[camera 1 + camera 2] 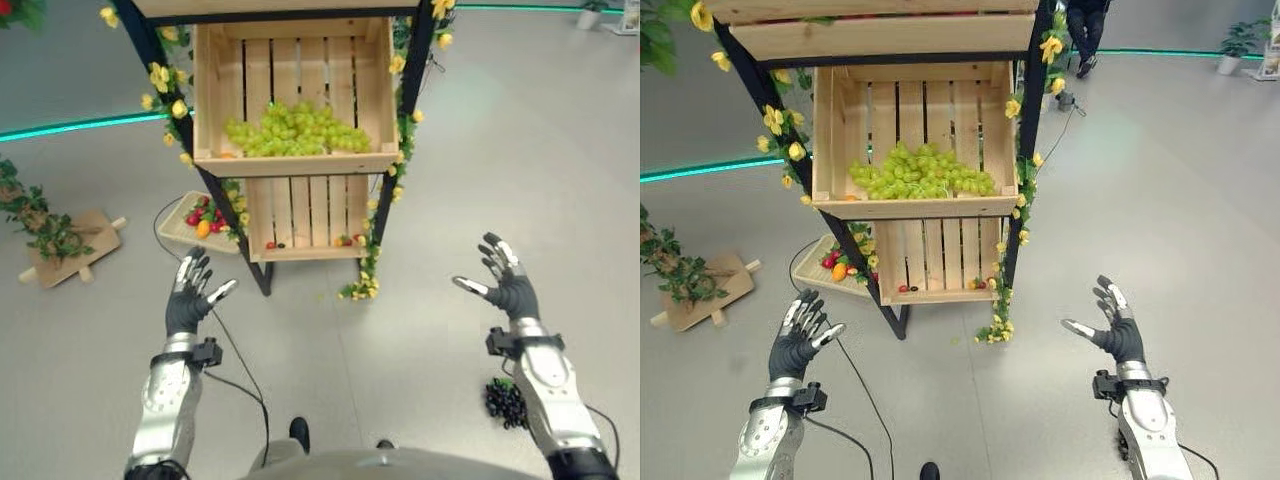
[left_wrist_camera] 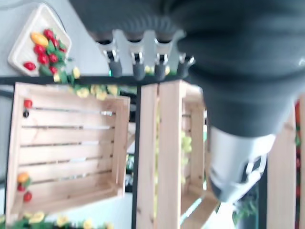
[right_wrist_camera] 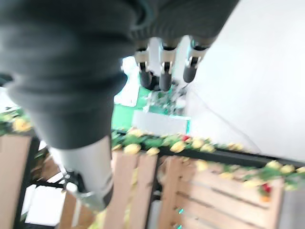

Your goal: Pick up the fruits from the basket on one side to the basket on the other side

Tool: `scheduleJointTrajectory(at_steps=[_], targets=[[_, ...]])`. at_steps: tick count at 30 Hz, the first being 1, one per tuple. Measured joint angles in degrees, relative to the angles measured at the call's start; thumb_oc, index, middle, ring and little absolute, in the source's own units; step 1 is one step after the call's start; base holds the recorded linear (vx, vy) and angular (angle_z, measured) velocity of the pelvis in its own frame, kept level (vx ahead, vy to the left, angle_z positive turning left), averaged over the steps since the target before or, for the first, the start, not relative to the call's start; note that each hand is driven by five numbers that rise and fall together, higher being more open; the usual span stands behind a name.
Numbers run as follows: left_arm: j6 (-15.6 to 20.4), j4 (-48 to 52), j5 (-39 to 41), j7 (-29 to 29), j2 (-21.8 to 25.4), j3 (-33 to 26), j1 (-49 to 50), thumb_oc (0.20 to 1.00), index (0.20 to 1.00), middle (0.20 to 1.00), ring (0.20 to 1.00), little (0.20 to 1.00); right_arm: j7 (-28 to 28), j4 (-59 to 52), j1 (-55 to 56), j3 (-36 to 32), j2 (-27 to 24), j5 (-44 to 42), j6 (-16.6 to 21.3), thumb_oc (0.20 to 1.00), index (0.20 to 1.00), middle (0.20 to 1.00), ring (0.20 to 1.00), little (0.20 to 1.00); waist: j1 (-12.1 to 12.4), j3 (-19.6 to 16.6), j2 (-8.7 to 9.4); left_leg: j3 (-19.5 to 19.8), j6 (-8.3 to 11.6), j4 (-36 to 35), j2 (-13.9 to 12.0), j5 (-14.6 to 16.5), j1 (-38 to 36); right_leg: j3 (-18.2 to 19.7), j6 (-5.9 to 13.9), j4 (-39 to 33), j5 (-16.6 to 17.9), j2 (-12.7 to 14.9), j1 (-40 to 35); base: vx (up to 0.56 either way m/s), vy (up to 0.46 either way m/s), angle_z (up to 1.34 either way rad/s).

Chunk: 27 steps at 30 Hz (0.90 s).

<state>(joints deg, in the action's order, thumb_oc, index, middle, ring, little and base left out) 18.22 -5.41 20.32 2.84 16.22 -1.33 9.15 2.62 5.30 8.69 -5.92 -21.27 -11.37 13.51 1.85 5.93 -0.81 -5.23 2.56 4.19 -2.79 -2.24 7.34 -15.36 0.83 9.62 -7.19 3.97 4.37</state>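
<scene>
Judging by both empty, spread-fingered hands, left hand (image 1: 190,300) and right hand (image 1: 510,285), nothing is yet picked; green grapes (image 1: 295,130) are heaped along the upper crate's (image 1: 215,90) front edge, so a reach is called for.

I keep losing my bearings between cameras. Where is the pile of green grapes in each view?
Left eye view: green grapes in the upper wooden crate, top centre.
Right eye view: same pile, upper centre.
Left wrist view: only a pale green blur inside a crate; cannot tell for sure.
Right wrist view: not identifiable.
Shared landmark: the black shelf frame with yellow flowers.
</scene>
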Motion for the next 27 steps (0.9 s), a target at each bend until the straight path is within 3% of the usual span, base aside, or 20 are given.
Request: scheduleJointTrajectory(at_steps=[7, 11, 13, 14, 15, 16, 17, 18, 19, 20, 22, 24, 25, 27], targets=[[0.0, 0.0, -1.5, 1.2, 0.2, 0.1, -0.4, 1.0, 1.0, 1.0, 1.0, 1.0, 0.3, -0.5, -0.6, -0.2, 0.1, -0.1, 0.0, 1.0, 1.0, 1.0, 1.0, 1.0, -1.4, 0.4, 0.28, 0.2, 0.12, -2.6, 0.0, -0.5, -2.7, 0.0, 0.1, -3.5, 0.5, -0.4, -2.8, -0.01, -0.041, 0.01], [0.1, 0.2, -1.6, 2.1, 1.4, 0.0, 0.1, 1.0, 1.0, 1.0, 1.0, 1.0, 0.0, -1.0, -2.2, -0.1, 0.5, -0.1, 0.3, 1.0, 1.0, 1.0, 1.0, 1.0, -4.1, 1.0, 0.97, -4.5, 0.09, -4.8, -0.3, -0.2, -6.3, 4.7, 0.19, -3.2, 0.7, -0.8, -2.7, -0.05, -0.066, -0.62], [0.1, 0.2, -1.6, 2.4, 2.7, 0.1, 0.0, 1.0, 1.0, 1.0, 1.0, 1.0, 0.3, -0.6, -3.3, 0.0, 0.8, -0.1, 0.4, 1.0, 1.0, 1.0, 1.0, 1.0, -5.0, 1.9, 1.46, -9.8, 0.68, -5.4, -1.5, 0.3, -8.3, 6.9, 0.75, -1.8, 1.3, -1.4, -0.4, -0.06, -0.148, -1.57], [0.1, 0.0, -1.5, 3.0, 3.7, -0.8, 0.8, 1.0, 1.0, 1.0, 1.0, 1.0, 0.4, 0.5, -6.7, 0.6, 2.3, -0.2, 0.4, 1.0, 1.0, 1.0, 1.0, 1.0, -3.9, 2.2, 1.02, -14.9, 1.1, -5.8, -3.1, 0.9, -9.3, 4.0, 2.8, -0.5, 2.4, -1.1, 2.5, 0.01, -0.135, -2.18], [0.0, -0.1, -1.6, 3.0, 4.3, -0.8, 0.8, 1.0, 1.0, 1.0, 1.0, 1.0, 0.7, 0.6, -7.7, 0.9, 2.9, -0.4, 0.6, 1.0, 1.0, 1.0, 1.0, 1.0, -3.5, 2.7, 1.31, -18.5, 1.22, -5.8, -3.8, 1.0, -9.9, -2.0, 0.9, 1.0, 2.1, 0.9, 3.9, 0.05, -0.278, -2.69], [0.0, -0.1, -1.5, 3.0, 4.6, -0.5, 0.6, 1.0, 1.0, 1.0, 1.0, 1.0, 1.2, 1.6, -8.8, 1.4, 2.8, -0.5, 1.1, 1.0, 1.0, 1.0, 1.0, 1.0, -3.8, 2.8, 1.63, -22.6, 2.14, -5.3, -4.3, 2.2, -10.6, -12.8, 1.43, 5.3, 1.1, 5.5, 6.0, 0.08, -0.269, -1.9], [0.0, -0.3, -1.6, 2.9, 5.1, -0.1, 0.2, 1.0, 1.0, 1.0, 1.0, 1.0, 1.6, 1.6, -8.3, 1.5, 2.7, -0.5, 1.1, 1.0, 1.0, 1.0, 1.0, 1.0, -4.0, 2.9, 1.91, -22.0, 2.94, -4.7, -4.5, 3.2, -10.7, -12.3, 2.03, 5.6, 2.3, 6.4, 5.8, 0.14, -0.406, -1.49], [0.0, -0.6, -1.6, 2.5, 4.2, 1.2, -1.0, 1.0, 1.0, 1.0, 1.0, 1.0, 1.7, 1.6, -5.7, 1.0, 2.1, -0.5, 1.2, 1.0, 1.0, 1.0, 1.0, 1.0, -6.7, 3.1, 1.39, -19.4, 4.01, -3.2, -5.4, 4.1, -11.3, -10.2, 1.35, 5.5, 2.0, 4.4, 5.9, 0.15, -0.361, -0.66], [-0.2, -1.1, -1.6, 2.0, 3.8, 2.6, -2.3, 1.0, 1.0, 1.0, 1.0, 1.0, 2.1, 1.6, -3.0, -0.4, 2.7, -0.6, 1.3, 1.0, 1.0, 1.0, 1.0, 1.0, -8.9, 3.5, 1.28, -19.2, 3.85, 0.0, -7.1, 5.7, -11.0, -5.9, 0.07, 5.7, 1.2, 2.0, 5.8, 0.17, -0.398, -0.52], [0.0, -1.1, -1.6, 1.7, 3.2, 2.8, -2.3, 1.0, 1.0, 1.0, 1.0, 1.0, 2.2, 1.8, -1.8, -0.6, 2.2, -0.5, 1.3, 1.0, 1.0, 1.0, 1.0, 1.0, -8.6, 3.4, 0.51, -19.3, 5.23, 1.5, -7.5, 6.9, -11.0, -4.0, -0.82, 5.9, 0.5, 1.5, 5.8, 0.17, -0.41, -0.72], [0.0, -2.8, -1.6, 1.3, 2.6, 3.6, -3.7, 1.0, 1.0, 1.0, 1.0, 1.0, 2.6, 2.2, 0.3, -1.7, 2.6, -0.8, 1.2, 1.0, 1.0, 1.0, 1.0, 1.0, -11.0, 3.8, 1.25, -18.6, 4.59, 11.2, -10.0, 7.5, -9.2, 1.2, -3.63, 7.1, -1.1, -1.8, 6.5, 0.09, -0.428, -0.96], [-0.4, -3.0, -1.6, 1.3, 2.4, 4.1, -4.0, 1.0, 1.0, 1.0, 1.0, 1.0, 3.0, 1.9, 1.0, -2.5, 2.7, -1.9, 1.4, 1.0, 1.0, 1.0, 1.0, 1.0, -10.7, 4.1, 2.79, -14.8, -0.09, 26.7, -12.3, 4.6, -4.8, 8.8, -6.29, 5.8, 0.4, -5.0, 5.0, 0.08, -0.247, -1.52], [-0.5, -2.7, -1.6, 1.3, 2.4, 5.0, -3.5, 1.0, 1.0, 1.0, 1.0, 1.0, 3.3, 1.3, 0.5, -2.5, 2.3, -2.5, 1.5, 1.0, 1.0, 1.0, 1.0, 1.0, -9.6, 4.2, 3.27, -11.6, 1.44, 31.3, -11.8, 6.1, -2.5, 13.1, -7.46, 4.0, 1.6, -6.0, 3.3, 0.09, -0.155, -1.91], [-0.2, -1.7, -1.6, 1.3, 1.7, 5.3, -3.1, 1.0, 1.0, 1.0, 1.0, 1.0, 3.4, 0.4, -0.1, -2.2, 1.8, -2.6, 1.6, 1.0, 1.0, 1.0, 1.0, 1.0, -8.1, 4.4, 3.5, -2.8, 3.4, 30.2, -4.8, 8.0, -0.8, 19.3, -7.98, 1.4, 4.0, -6.8, 1.8, 0.11, -0.072, -1.85]])
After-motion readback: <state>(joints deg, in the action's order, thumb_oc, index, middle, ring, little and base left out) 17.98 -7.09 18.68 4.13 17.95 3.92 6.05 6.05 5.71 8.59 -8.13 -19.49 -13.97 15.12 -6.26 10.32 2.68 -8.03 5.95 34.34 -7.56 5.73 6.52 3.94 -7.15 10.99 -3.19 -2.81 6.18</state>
